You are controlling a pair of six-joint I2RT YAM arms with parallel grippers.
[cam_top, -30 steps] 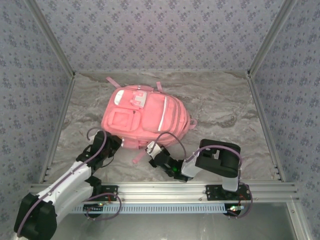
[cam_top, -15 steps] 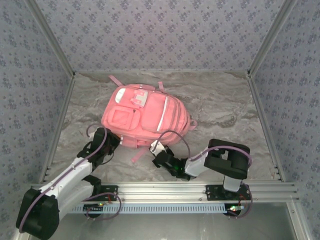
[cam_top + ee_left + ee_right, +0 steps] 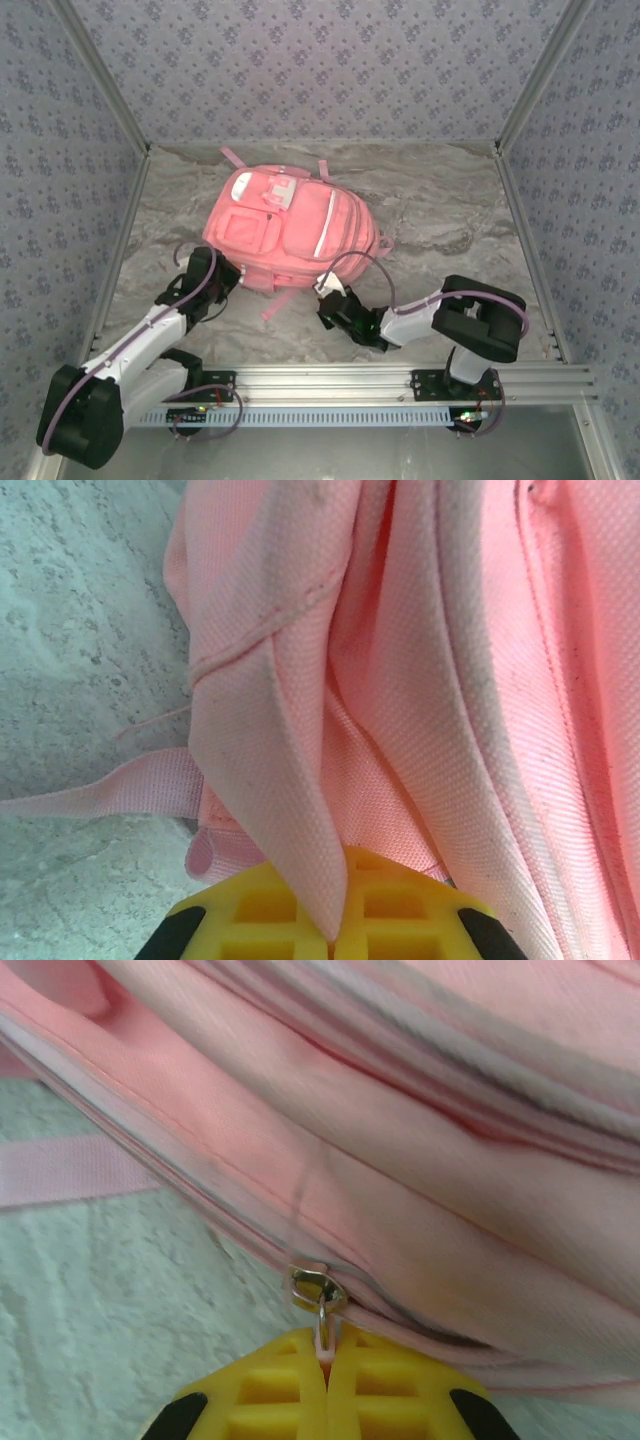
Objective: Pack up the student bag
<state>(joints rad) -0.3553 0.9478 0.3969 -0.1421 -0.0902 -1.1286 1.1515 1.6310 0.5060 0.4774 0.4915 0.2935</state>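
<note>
Student bag (image 3: 290,232): pink backpack lying flat, left of centre on the marbled table (image 3: 450,215).
Left gripper (image 3: 335,925): clenched on a fold of the bag's fabric at its near-left edge.
Right gripper (image 3: 325,1365): clenched on the zipper pull (image 3: 322,1332) at the bag's near edge.

A large, soft pink student bag (image 3: 290,228) lies flat, pocketed front up, left of centre on the grey marbled table (image 3: 450,220), turned at a slant to the walls. White trim marks its panels; 2 pink straps (image 3: 230,157) poke out at its far end and 1 trails from its near edge. A metal zip pull (image 3: 320,1300) hangs at the near seam
</note>
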